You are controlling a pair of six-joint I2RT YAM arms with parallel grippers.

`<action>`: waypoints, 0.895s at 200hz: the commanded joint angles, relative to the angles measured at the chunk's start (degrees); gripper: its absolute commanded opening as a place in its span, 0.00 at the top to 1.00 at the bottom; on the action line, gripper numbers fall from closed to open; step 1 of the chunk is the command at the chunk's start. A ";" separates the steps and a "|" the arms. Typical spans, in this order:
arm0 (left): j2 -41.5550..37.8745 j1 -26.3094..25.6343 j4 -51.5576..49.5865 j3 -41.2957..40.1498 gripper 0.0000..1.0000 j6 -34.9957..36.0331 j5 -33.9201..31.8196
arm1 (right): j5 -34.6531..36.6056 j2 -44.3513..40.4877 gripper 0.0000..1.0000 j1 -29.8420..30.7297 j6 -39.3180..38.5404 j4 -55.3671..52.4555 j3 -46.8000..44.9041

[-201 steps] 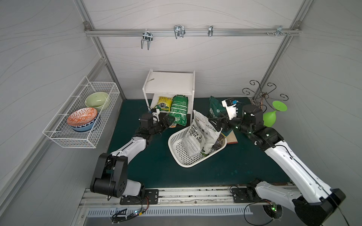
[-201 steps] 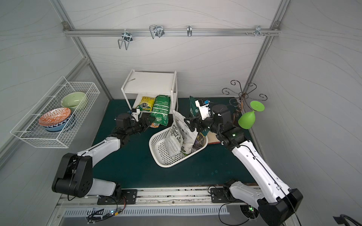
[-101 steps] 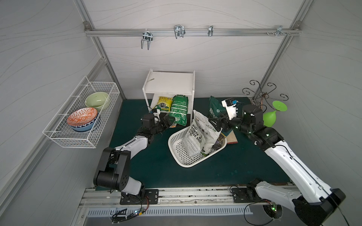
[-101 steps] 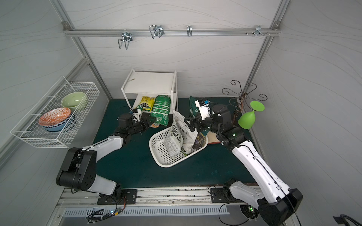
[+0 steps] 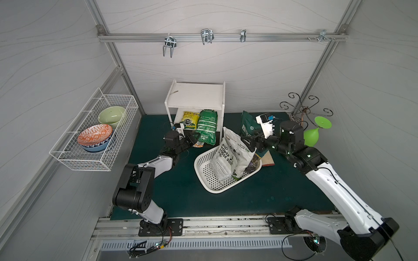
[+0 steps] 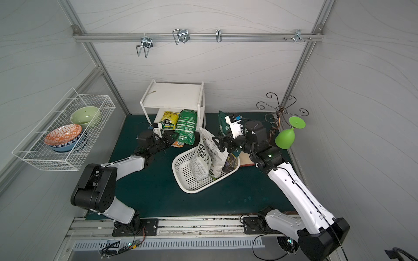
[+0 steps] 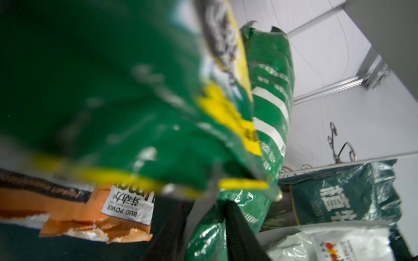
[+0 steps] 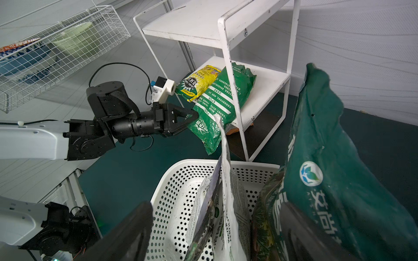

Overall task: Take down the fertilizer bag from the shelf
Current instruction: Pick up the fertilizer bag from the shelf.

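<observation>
Left gripper [image 8: 192, 114] is pinching the near edge of the green, white-striped fertilizer bag [image 8: 217, 99], with its jaws drawn together on the film. The bag is lying half on the lower white board of the shelf [image 8: 264, 83], and its free end is drooping over the front toward the dark bottom panel. The pinch is taking only a thin edge, so the film is probably liable to slip or tear. Done well, the step is calling for a slow, even pull outward and toward the arm, letting the sagging weight follow rather than jerking it. A yellow bag [image 8: 199, 82] is lying against the fertilizer bag's side and could be dragged along. A thin white shelf leg is standing just beside the bag, so the pull should be aiming away from both. Right gripper [image 5: 247, 143] is hanging with jaws wide apart over the white perforated basket [image 5: 203, 178], gripping nothing.
</observation>
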 commanded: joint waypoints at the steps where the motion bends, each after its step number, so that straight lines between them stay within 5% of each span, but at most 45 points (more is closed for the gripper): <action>1: 0.22 0.09 3.83 2.70 0.79 -0.75 1.56 | 0.44 0.13 0.10 -0.27 -0.92 -0.26 1.08; 16: -0.96 0.07 2.37 2.70 1.00 -0.76 2.55 | 0.27 0.16 0.10 -0.27 -0.85 -0.26 1.20; 179: -13.05 -1.80 -9.16 13.62 1.00 -0.35 9.26 | -0.20 0.40 0.10 -0.20 -0.61 -0.96 2.61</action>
